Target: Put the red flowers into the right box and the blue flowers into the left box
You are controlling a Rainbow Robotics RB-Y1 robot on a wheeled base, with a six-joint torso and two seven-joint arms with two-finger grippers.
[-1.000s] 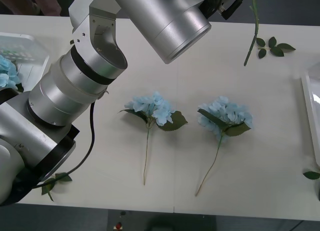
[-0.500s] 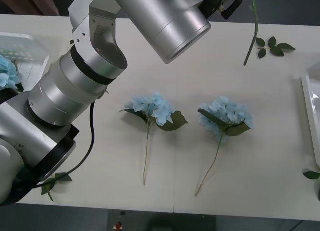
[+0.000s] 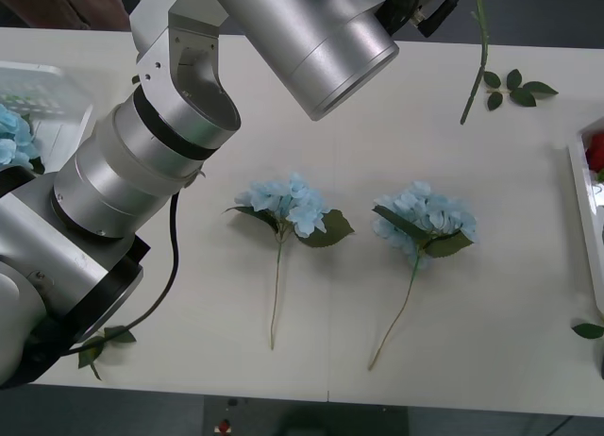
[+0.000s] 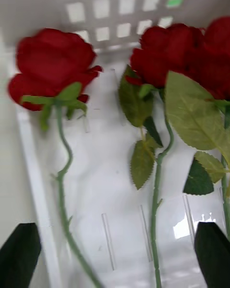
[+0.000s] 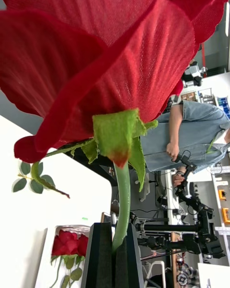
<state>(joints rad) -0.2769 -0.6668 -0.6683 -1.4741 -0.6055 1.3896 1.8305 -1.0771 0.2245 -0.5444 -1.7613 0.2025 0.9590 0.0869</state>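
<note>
My left gripper (image 5: 115,257): black fingers pinched on green stem of artificial red rose (image 5: 103,53), raised above table. My right gripper (image 4: 115,257): black fingers spread, empty, over shallow white plastic tray (image 4: 31,173) holding red roses (image 4: 50,67). Two pale-blue hydrangea clusters (image 3: 288,205) lie mid cream table (image 3: 189,351); third sits in slotted white tray (image 3: 42,96) far left. I read no labels.
</note>
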